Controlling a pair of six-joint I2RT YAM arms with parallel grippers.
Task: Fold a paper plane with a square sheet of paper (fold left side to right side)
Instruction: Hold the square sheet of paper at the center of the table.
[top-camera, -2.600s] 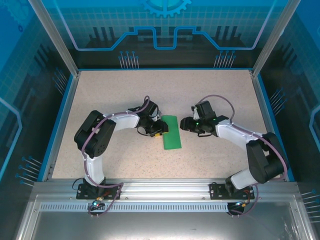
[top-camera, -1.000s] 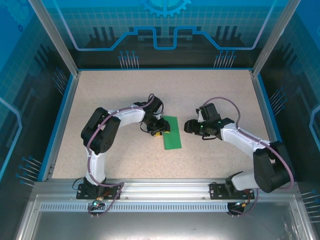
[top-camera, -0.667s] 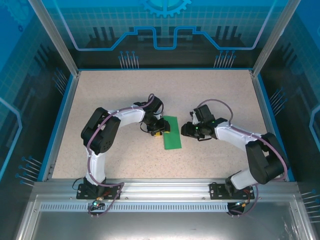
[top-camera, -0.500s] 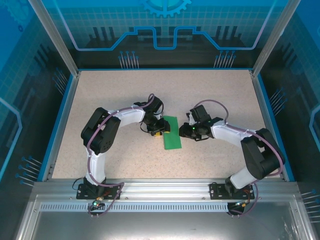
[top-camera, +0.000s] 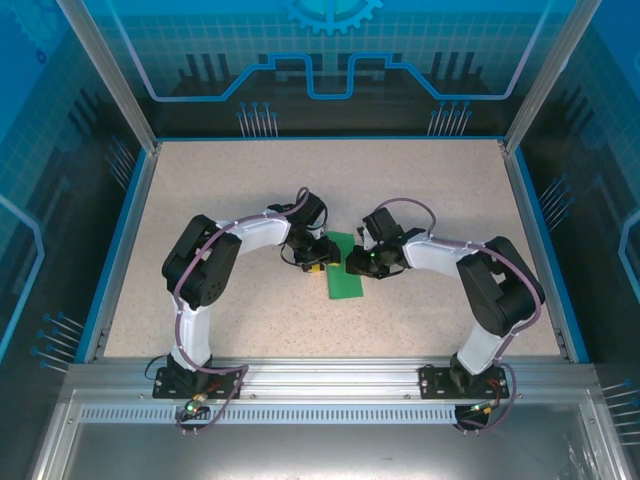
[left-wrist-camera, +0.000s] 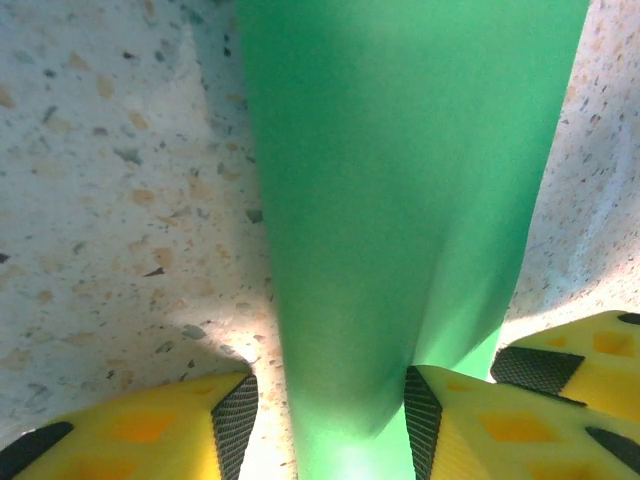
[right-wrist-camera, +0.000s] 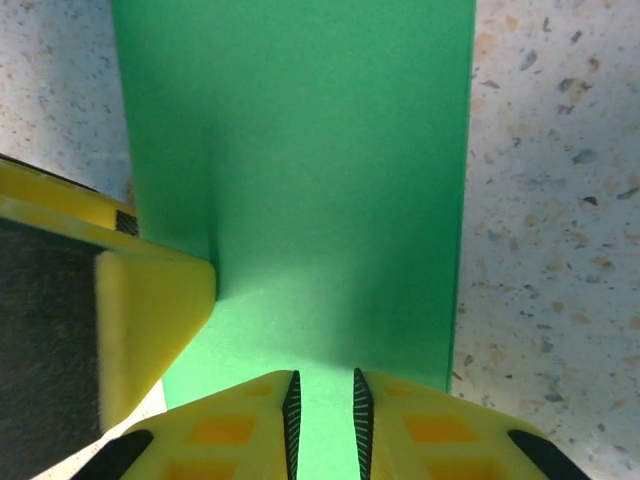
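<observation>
Green sheet (top-camera: 346, 275) is folded into a narrow strip. It lies mid-desk, long axis running away from my bases, slightly tilted. Both my wrists meet at its far half, one on each side.

Left jaws: at the strip's left edge, spread part-way. In the left wrist view the strip runs up between the pads (left-wrist-camera: 233, 420). The right-hand pad touches the paper's edge, and bare desk shows beside the other one. The paper looks bowed up along its middle there.

Right jaws: at the strip's right edge, opposite the left ones. Pads (right-wrist-camera: 290, 415) are part open, with a clear gap between them and green showing through it. The tips are over the sheet. Can't tell whether they pinch any paper or just sit on it.

Left arm (top-camera: 250, 237) curls in from the left and right arm (top-camera: 435, 250) from the right, elbows out. Desk (top-camera: 250, 190) is speckled beige with a blue rim (top-camera: 118, 250). See-through blue-printed walls (top-camera: 330, 60) stand around it.
</observation>
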